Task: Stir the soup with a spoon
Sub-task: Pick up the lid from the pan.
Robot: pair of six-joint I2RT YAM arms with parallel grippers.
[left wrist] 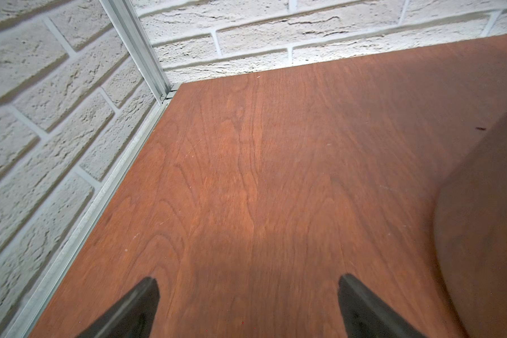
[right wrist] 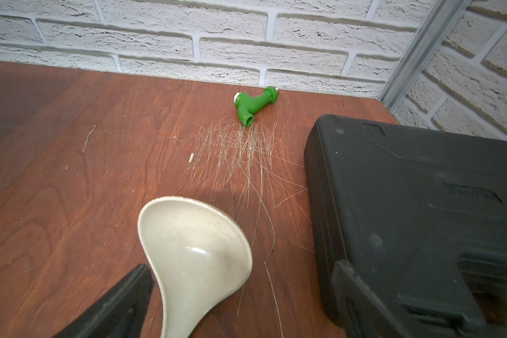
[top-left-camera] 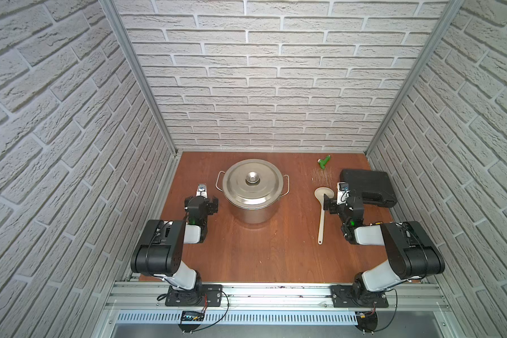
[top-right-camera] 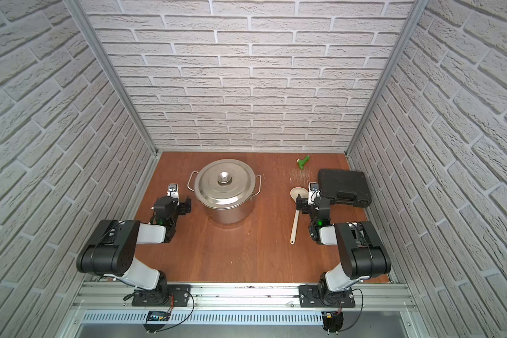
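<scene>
The task stands at its opening step - nothing is gripped yet. The spoon (top-left-camera: 322,209) lies flat on the desk (top-left-camera: 246,257), between the pot (top-left-camera: 253,212) and a black case (top-left-camera: 366,187). Its bowl faces the back wall and its thin handle runs toward the robot.

The right pincer (right wrist: 243,269) is spread wide over the spot where the bowl narrows into the handle, one finger on either side. The left pincer (left wrist: 248,285) is also wide open and empty, over bare desk just beside the pot.

The lid (top-left-camera: 251,183) is still on the pot, so two moves seem called for. The right pincer should sink and close on the slim handle, which lies low against the wood. The left should likely take the lid by its knob and set it aside before any stirring.

No soup can be seen - the lid covers the pot entirely. In the right wrist view the spoon's handle is cut off, and it is unclear whether the near finger touches the bowl or how high the pincer hangs. The left wrist view shows only a dim, blurred curve at its edge, probably the pot's wall.
</scene>
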